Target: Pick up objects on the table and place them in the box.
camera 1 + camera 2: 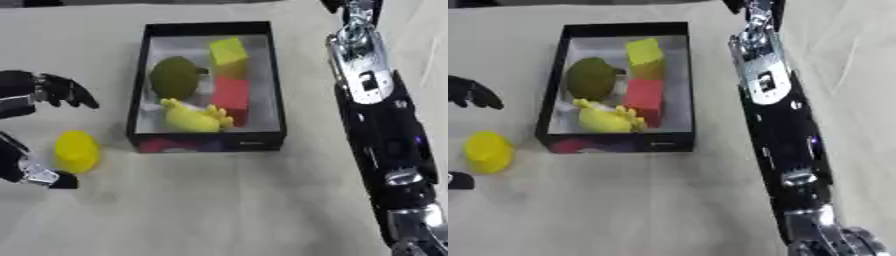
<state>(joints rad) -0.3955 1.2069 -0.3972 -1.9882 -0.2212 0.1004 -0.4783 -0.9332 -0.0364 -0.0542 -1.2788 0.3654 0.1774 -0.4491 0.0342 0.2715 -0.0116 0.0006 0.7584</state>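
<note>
In the left eye view, the left hand [39, 95] shows at the left edge with its fingers spread wide and its thumb [45, 177] low beneath them, holding nothing. A yellow object [76, 151] stands on the tabletop [219, 210] in the gap between fingers and thumb, not visibly touched by either. To the right of that hand sits the black box [276, 75]. It holds a dark green rounded object [175, 77], a yellow block [228, 52], a red block [232, 96] just nearer than it, and a yellow toy [194, 119] against the box's near wall. The right arm [381, 125] runs from far to near, to the right of the box; whether its hand is wide or narrow cannot be told.

In the right eye view, only the left hand's fingertips [472, 95] and a bit of the thumb show, with the yellow object just right of the thumb.
</note>
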